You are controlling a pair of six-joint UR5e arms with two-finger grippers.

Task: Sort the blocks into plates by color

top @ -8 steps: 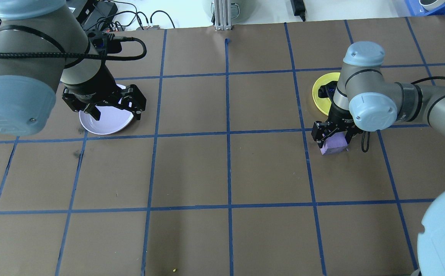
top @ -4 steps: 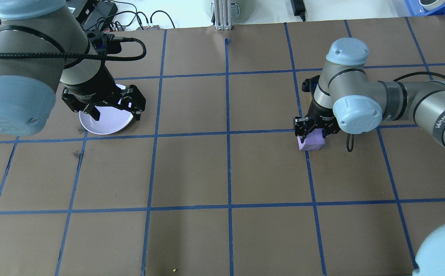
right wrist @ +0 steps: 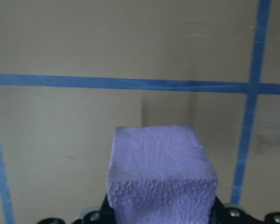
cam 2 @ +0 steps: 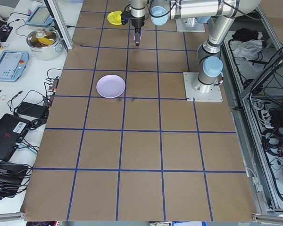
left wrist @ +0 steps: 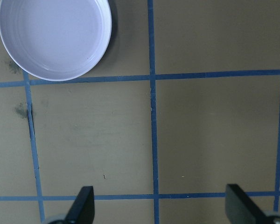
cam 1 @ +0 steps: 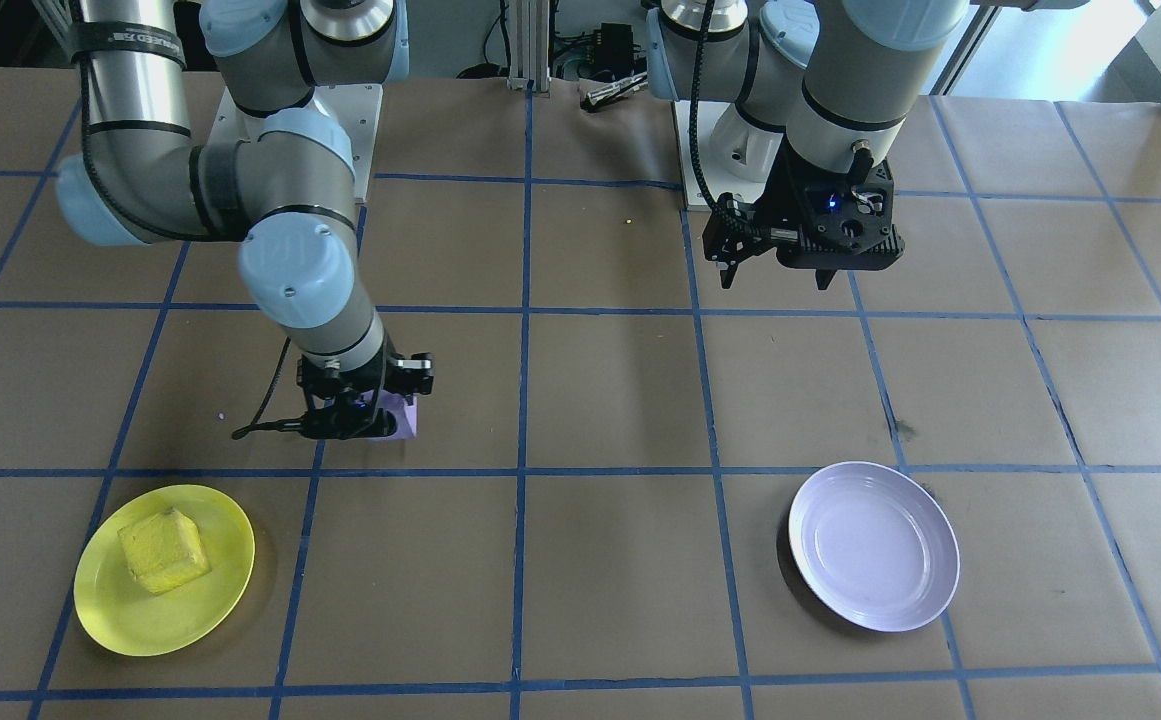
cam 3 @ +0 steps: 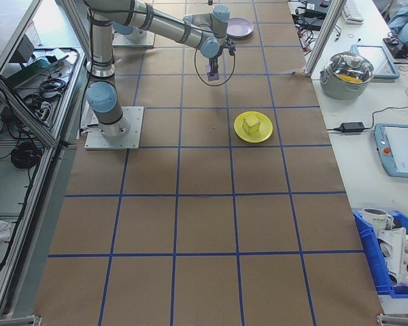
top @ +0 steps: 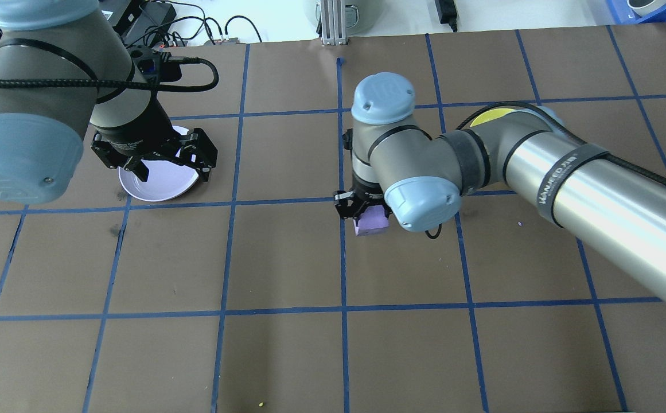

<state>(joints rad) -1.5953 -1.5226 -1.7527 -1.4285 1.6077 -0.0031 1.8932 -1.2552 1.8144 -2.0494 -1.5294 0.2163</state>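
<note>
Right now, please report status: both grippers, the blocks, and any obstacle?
Right gripper shut on purple block, above the table. Left gripper open, empty. Yellow block in yellow plate. Lavender plate empty; nothing between.

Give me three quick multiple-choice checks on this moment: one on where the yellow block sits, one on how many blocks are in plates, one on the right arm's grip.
1. Where is the yellow block?
A. On the yellow plate
B. On the lavender plate
C. On bare table

2. How many blocks lie in plates?
A. None
B. One
C. Two

3. What state is the right gripper in?
A. Open and empty
B. Shut on the purple block
C. Out of view

Answers: 1 A, the front view shows it resting there. 2 B, the lavender plate is empty. 3 B, the right wrist view shows the block between the jaws.
</note>
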